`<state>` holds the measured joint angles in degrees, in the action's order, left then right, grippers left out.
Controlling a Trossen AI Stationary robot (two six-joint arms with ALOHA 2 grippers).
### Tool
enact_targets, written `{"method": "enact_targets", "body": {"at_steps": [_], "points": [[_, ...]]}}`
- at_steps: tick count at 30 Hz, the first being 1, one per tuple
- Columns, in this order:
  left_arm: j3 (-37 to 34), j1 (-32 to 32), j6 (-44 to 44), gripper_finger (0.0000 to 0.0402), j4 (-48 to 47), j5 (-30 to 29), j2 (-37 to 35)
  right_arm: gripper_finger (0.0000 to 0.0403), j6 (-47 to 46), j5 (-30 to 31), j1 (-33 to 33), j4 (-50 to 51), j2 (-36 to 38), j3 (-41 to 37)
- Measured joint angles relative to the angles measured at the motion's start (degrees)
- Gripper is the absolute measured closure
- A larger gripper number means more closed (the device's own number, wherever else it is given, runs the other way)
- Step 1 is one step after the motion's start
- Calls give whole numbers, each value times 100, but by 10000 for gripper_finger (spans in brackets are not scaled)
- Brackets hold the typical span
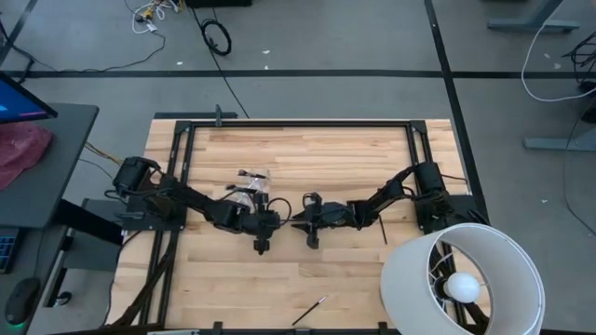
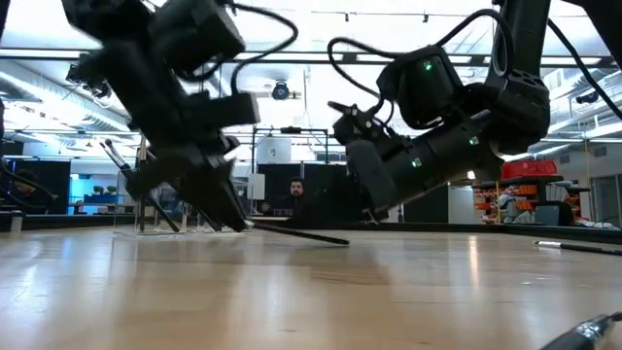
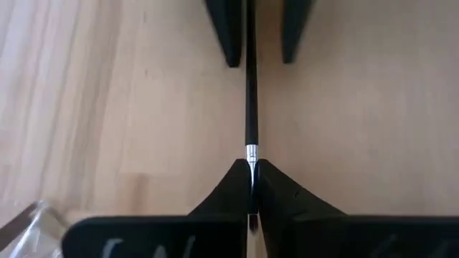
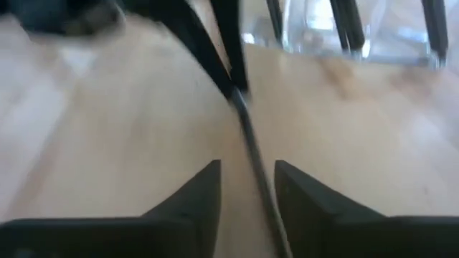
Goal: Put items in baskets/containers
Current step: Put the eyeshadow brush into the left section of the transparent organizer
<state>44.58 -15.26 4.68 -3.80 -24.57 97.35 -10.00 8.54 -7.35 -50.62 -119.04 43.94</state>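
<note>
A thin dark makeup brush lies between my two grippers at the table's middle. My left gripper is shut on it, and shows in the high view and the low view. My right gripper is open. Its fingers stand on either side of the brush's handle with a gap on each side. The clear container stands on the table just beyond my left gripper, with several brushes leaning in it. My left gripper pinches the brush at its silver ferrule between its two fingertips. The fingers slant down from the table's left and lie roughly in line with the brush. The brush tilts slightly, its held end a little raised and its other end on the table.
A loose brush lies near the table's front edge, and another lies beside my right arm. A big white lamp shade fills the front right corner. Bare wood lies in front of both grippers.
</note>
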Motion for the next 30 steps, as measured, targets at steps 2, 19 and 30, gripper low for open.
{"method": "enact_targets", "body": {"at_steps": [2,19,30], "points": [[257,-77,11,391,-791,-34,-190,250,-2,2,2,261,0,0],[4646,444,34,386,-8672,430,-823,179,-2,110,4,318,2,-2],[2912,1573,10,383,-8637,477,-833,179,-163,108,4,354,0,-2]]}}
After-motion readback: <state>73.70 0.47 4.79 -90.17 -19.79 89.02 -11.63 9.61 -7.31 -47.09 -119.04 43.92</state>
